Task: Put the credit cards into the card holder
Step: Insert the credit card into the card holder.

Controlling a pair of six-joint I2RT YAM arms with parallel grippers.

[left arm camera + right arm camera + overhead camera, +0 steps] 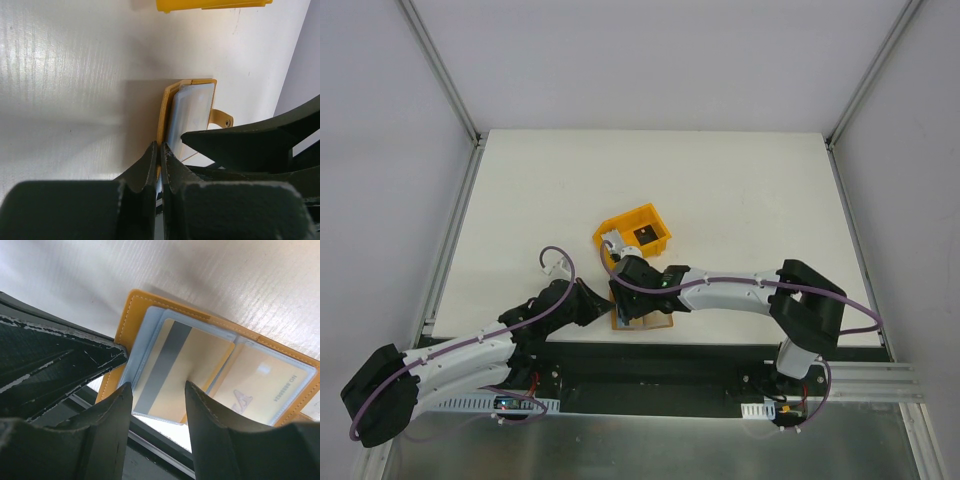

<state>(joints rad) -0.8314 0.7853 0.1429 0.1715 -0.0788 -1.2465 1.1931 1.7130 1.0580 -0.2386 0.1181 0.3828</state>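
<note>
My left gripper [160, 149] clamps the card holder [163, 107] edge; right gripper [157, 387] half-spread, straddling striped tan card [197, 357].

The right hand [157, 388] straddles a tan, grey-striped card [192, 357] in the open card holder's [134, 305] clear pocket.

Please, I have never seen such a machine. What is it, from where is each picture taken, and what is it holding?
These are two robot arms on a white table. One picture looks down from above; the other two come from cameras on each wrist. A yellow bin and an open card holder lie there. The left claw is shut on the card holder's edge. A striped card sits between the fingers of the right claw; whether they grip it is unclear.
</note>
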